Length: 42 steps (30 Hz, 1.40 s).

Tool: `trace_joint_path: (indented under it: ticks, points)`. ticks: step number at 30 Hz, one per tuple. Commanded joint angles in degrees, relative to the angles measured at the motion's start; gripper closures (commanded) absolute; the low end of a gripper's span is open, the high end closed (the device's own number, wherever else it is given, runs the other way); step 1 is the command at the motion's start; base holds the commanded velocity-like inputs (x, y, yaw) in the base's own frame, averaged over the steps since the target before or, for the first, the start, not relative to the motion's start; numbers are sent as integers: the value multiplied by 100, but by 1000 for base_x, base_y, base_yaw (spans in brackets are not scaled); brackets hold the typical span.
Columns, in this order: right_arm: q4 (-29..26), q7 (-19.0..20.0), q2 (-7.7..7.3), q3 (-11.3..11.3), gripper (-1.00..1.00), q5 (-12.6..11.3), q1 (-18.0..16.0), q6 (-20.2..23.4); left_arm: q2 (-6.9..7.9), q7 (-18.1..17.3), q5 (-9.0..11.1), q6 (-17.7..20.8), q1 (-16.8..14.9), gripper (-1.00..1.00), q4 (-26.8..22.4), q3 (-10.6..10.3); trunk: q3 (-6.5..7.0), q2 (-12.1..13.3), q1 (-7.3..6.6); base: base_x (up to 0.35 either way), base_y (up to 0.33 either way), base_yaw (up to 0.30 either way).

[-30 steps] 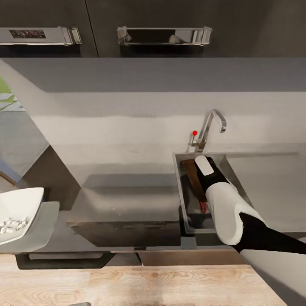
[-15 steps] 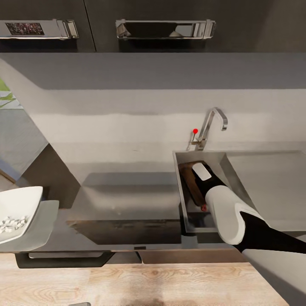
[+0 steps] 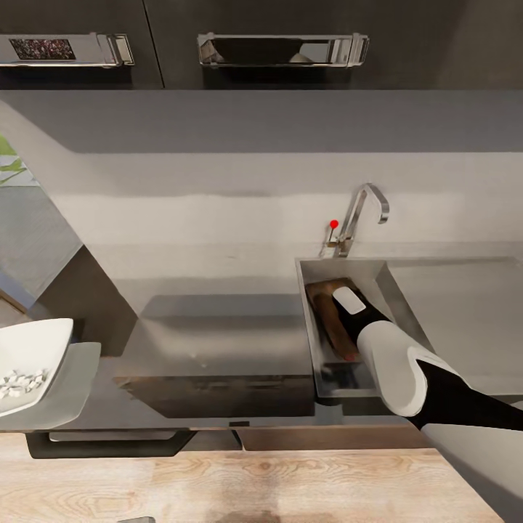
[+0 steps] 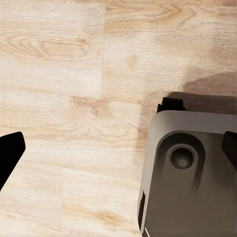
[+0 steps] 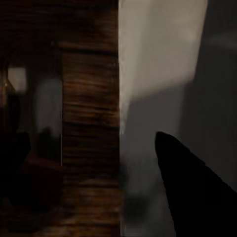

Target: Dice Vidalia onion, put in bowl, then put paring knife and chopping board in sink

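The steel sink (image 3: pixel 312 341) is sunk in the grey countertop (image 3: pixel 218 327) at the right. In its basin the dark brown chopping board (image 3: pixel 325 311) lies slanted. The paring knife's reddish handle (image 3: pixel 351 356) peeks out beside it, the blade hidden. My right arm (image 3: pixel 396 363) reaches down into the basin. In the right wrist view my right gripper (image 5: pixel 86 138) stands open over the board (image 5: pixel 89 108), one black finger (image 5: pixel 192 197) beside the steel wall. The white bowl (image 3: pixel 43 341) at far left holds pale diced onion (image 3: pixel 16 383). My left gripper (image 4: pixel 118 148) hangs open over the floor.
A chrome faucet (image 3: pixel 361 211) with a red knob (image 3: pixel 333 224) stands behind the basin, and the flat drainboard (image 3: pixel 465 312) lies to its right. Dark upper cabinets with bar handles (image 3: pixel 280 51) hang above. Pale wooden floor (image 3: pixel 240 487) and my grey base (image 4: pixel 192 177) lie below.
The board has dropped from leaning upright to lying lower in the basin. My right wrist has drawn back a little towards me. The camera tilted slightly between the earliest frame and the following one.
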Motion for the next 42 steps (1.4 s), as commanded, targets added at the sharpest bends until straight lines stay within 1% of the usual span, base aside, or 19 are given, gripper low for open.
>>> trace_joint_path:
  ticks: [1,9,14,16,17,18,20,21,22,23,24,25,28,29,31,32,35,38,42]
  points:
    - [-6,-23,-2,26,-100,-40,-1,17,-3,2,37,-33,-8,-100,20,-48,-9,-10,3,0,0,0]
    - [-3,-32,4,27,-100,-40,-1,-152,-3,2,37,-33,-8,-100,20,-48,-9,-10,3,0,0,0]
    - [-102,-67,72,66,-100,-49,-1,-162,-3,2,37,-33,-8,-100,20,-48,-9,-10,3,0,0,0]
    - [-401,-56,128,150,-100,-40,-3,-79,-3,2,37,-33,-8,-100,20,-48,-9,-10,3,0,0,0]
    - [-683,-56,207,261,-100,-36,-4,27,-5,2,37,-33,-8,-100,20,-48,-9,-10,3,0,0,0]
    - [-1273,-81,347,537,-100,-32,-3,270,-5,2,37,-33,-8,-100,20,-48,-9,-10,3,0,0,0]
    - [-2191,-177,347,1001,-100,-35,-2,723,-7,2,37,-33,-8,-100,20,-48,-9,-10,3,0,0,0]
    - [-2799,-312,347,1291,-100,-39,-2,1177,-7,2,37,-33,-8,-100,20,-48,-9,-10,3,0,0,0]
    - [-3129,-402,347,1442,-100,-50,-3,1527,-5,2,37,-33,-8,-100,20,-48,-9,-10,3,0,0,0]
    - [-3508,-486,347,1598,-100,-62,-2,2079,-4,2,37,-33,-8,-100,20,-48,-9,-10,3,0,0,0]
    - [-3682,-515,347,1660,-100,-67,-2,2439,-7,2,37,-33,-8,-100,20,-48,-9,-10,3,0,0,0]
    - [-3842,-533,347,1715,-100,-71,-2,2953,-11,2,37,-33,-8,-100,20,-48,-9,-10,3,0,0,0]
    - [-3977,-406,347,1758,-100,-75,-2,4081,-19,2,37,-33,-8,-100,20,-48,-9,-10,3,0,0,0]
    - [-3989,-164,221,1766,-100,-79,-1,4517,-17,2,37,-33,-8,-100,20,-48,-9,-10,3,-31,0,0]
    - [-3996,372,-112,1772,-100,-80,-1,4974,-19,2,37,-33,-8,-100,20,-48,-9,-10,3,-86,0,0]
    - [-3991,790,-348,1773,-100,-66,-1,5213,-20,2,37,-33,-8,-100,20,-48,-9,-10,3,-168,0,0]
    - [-3961,1340,-697,1846,-100,-45,-1,5427,-20,2,37,-33,-8,-100,20,-48,-9,-10,3,-255,0,0]
    - [-3954,1485,-807,2191,-100,-42,-1,5476,-19,2,37,-33,-8,-100,20,-48,-9,-10,3,-322,0,0]
    - [-3972,1593,-834,2316,-100,-62,-1,5483,-20,2,37,-33,-8,-100,20,-48,-9,-10,3,-332,0,0]
